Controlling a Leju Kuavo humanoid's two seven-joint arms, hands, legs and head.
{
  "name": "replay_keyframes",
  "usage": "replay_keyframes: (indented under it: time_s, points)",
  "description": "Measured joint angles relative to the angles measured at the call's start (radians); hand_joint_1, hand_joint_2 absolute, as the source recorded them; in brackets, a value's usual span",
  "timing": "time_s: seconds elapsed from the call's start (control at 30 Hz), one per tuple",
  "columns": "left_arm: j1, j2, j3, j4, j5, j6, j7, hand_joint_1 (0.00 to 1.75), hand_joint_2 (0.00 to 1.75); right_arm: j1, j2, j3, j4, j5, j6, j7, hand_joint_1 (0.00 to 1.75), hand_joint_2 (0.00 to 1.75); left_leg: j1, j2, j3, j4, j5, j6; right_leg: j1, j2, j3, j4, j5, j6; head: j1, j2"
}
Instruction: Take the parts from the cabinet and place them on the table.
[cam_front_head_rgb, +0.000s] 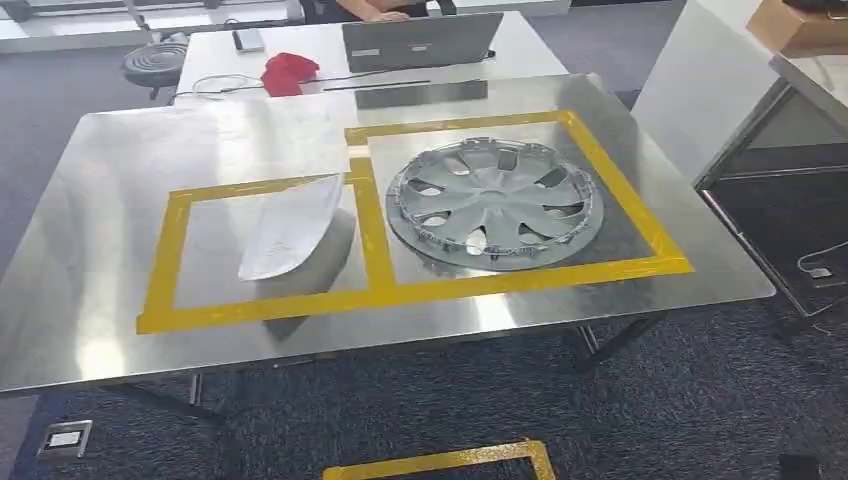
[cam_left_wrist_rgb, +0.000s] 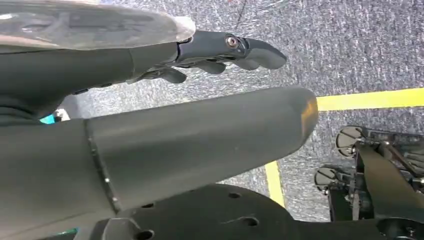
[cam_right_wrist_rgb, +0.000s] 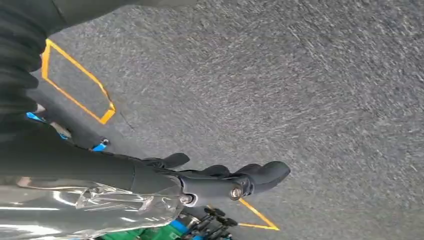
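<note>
Head view shows a silver hubcap (cam_front_head_rgb: 495, 203) lying flat inside the right yellow-taped square of the steel table (cam_front_head_rgb: 90, 180), and a white curved panel (cam_front_head_rgb: 290, 228) inside the left square. Left hand (cam_left_wrist_rgb: 220, 52) and right hand (cam_right_wrist_rgb: 220, 180) hang over carpet, fingers loosely spread, holding nothing.

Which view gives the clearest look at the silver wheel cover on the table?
The head view: the wheel cover lies flat and whole inside the right-hand yellow tape frame on the steel table. Both wrist views point at the grey carpet, with none of the cover in them.
</note>
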Motion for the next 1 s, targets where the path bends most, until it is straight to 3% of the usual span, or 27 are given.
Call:
replay_keyframes:
  time_s: [0.1, 0.27, 0.37, 0.4, 0.47, 0.53, 0.6, 0.73, 0.77, 0.8, 0.83, 0.87, 0.93, 0.97, 1.0]
  points:
    - [0.0, 0.001, 0.0, 0.0, 0.001, 0.0, 0.001, 0.0, 0.0, 0.0, 0.002, 0.001, 0.003, 0.015, 0.041, 0.033, 0.0, 1.75, 0.0, 0.0, 0.0, 0.0, 0.0, 0.0, 0.0, 0.0, 0.0, 0.0, 0.0, 0.0, 0.0, 0.0]
    - [0.0, 0.001, 0.0, 0.0, 0.001, -0.009, 0.001, 0.0, 0.0, 0.0, 0.017, 0.016, 0.011, 0.026, 0.291, 0.161, 0.0, 1.75, 0.0, 0.0, 0.0, 0.0, 0.0, 0.0, 0.0, 0.0, 0.0, 0.0, 0.0, 0.0, 0.0, 0.0]
    - [0.0, 0.001, 0.0, 0.0, 0.0, -0.009, 0.001, 0.0, 0.0, 0.001, 0.033, 0.023, 0.013, 0.026, 0.367, 0.211, 0.0, 1.75, 0.0, 0.0, 0.0, 0.0, 0.0, 0.0, 0.0, 0.0, 0.0, 0.0, 0.0, 0.0, 0.0, 0.0]
    - [0.0, 0.001, 0.0, 0.0, 0.0, -0.009, 0.001, 0.0, 0.0, 0.001, 0.039, 0.025, 0.014, 0.026, 0.381, 0.219, 0.0, 0.0, 0.0, 0.0, 0.0, 0.0, 0.0, 0.0, 0.0, 0.0, 0.0, 0.0, 0.0, 0.0, 0.0, 0.0]
    - [0.0, 0.001, 0.0, 0.0, -0.003, -0.009, 0.0, 0.0, 0.0, 0.001, 0.051, 0.029, 0.016, 0.002, 0.45, 0.19, 0.0, 0.0, 0.0, 0.0, 0.001, 0.0, 0.0, 0.0, 0.0, 0.0, 0.0, 0.0, 0.0, 0.0, 0.0, 0.0]
    - [0.0, 0.001, 0.0, 0.0, -0.005, -0.01, -0.002, 0.0, 0.0, 0.001, 0.064, 0.028, 0.017, -0.03, 0.544, 0.11, 0.0, 0.0, 0.0, 0.0, 0.001, 0.0, 0.0, 0.0, 0.0, 0.0, 0.0, 0.0, 0.0, 0.0, 0.0, 0.0]
    - [0.0, 0.001, 0.0, 0.0, -0.005, -0.011, -0.002, 0.0, 0.0, 0.001, 0.084, 0.028, 0.018, -0.045, 0.563, 0.046, 0.0, 0.0, 0.0, 0.0, 0.001, 0.0, 0.0, 0.0, 0.0, 0.0, 0.0, 0.0, 0.0, 0.0, 0.0, 0.0]
    - [0.001, 0.001, 0.0, 0.0, -0.006, -0.011, 0.001, 0.0, 0.0, 0.001, 0.098, 0.028, 0.02, -0.072, 0.576, -0.006, 0.0, 0.0, 0.0, 0.0, 0.0, 0.0, -0.001, 0.0, -0.001, 0.0, 0.001, -0.002, 0.0, 0.0, 0.0, 0.0]
    - [0.0, 0.003, 0.0, 0.0, -0.007, -0.01, 0.003, 0.0, 0.0, 0.001, 0.102, 0.028, 0.02, -0.08, 0.577, -0.011, 0.0, 0.0, -0.008, 0.0, 0.003, -0.003, -0.006, 0.013, -0.003, -0.001, 0.005, -0.012, 0.003, 0.011, -0.001, 0.0]
    - [0.0, 0.0, 0.0, 0.0, -0.009, -0.01, 0.002, 0.0, 0.0, 0.002, 0.101, 0.028, 0.02, -0.087, 0.576, -0.018, 0.0, 0.0, 0.009, 0.005, 0.022, -0.036, 0.008, 0.021, 0.006, 0.002, 0.017, -0.018, 0.002, 0.015, 0.0, 0.0]
    - [0.0, -0.001, 0.0, 0.0, -0.01, -0.01, 0.003, 0.0, 0.0, 0.003, 0.105, 0.028, 0.021, -0.094, 0.577, -0.021, 0.0, 0.0, 0.009, 0.008, 0.037, -0.055, 0.015, 0.018, 0.002, 0.001, 0.014, 0.003, -0.011, 0.019, 0.001, 0.0]
    - [0.0, -0.001, 0.0, 0.0, -0.012, -0.01, 0.003, 0.0, 0.0, 0.002, 0.106, 0.027, 0.021, -0.1, 0.579, -0.023, 0.0, 0.0, 0.011, 0.011, 0.044, -0.065, 0.018, 0.023, -0.002, 0.001, -0.01, 0.057, -0.049, 0.024, 0.001, 0.0]
    - [-0.001, -0.001, 0.0, 0.0, -0.015, -0.011, 0.006, 0.0, 0.0, 0.003, 0.106, 0.025, 0.023, -0.102, 0.585, -0.023, 0.0, 0.0, 0.013, 0.017, 0.045, -0.066, 0.02, 0.021, -0.016, 0.001, -0.094, 0.228, -0.134, 0.037, 0.001, 0.0]
    - [-0.001, -0.002, 0.0, 0.0, -0.015, -0.012, 0.007, 0.0, 0.0, 0.004, 0.106, 0.024, 0.024, -0.102, 0.586, -0.022, 0.0, 0.0, 0.015, 0.021, 0.045, -0.066, 0.019, 0.018, -0.024, 0.001, -0.122, 0.284, -0.15, 0.044, 0.001, 0.0]
    - [0.0, -0.002, 0.0, 0.0, -0.015, -0.013, 0.009, 0.0, 0.0, 0.006, 0.107, 0.023, 0.026, -0.102, 0.589, -0.022, 0.0, 0.0, 0.018, 0.023, 0.044, -0.063, 0.018, 0.014, -0.031, 0.0, -0.127, 0.29, -0.142, 0.052, 0.001, 0.0]
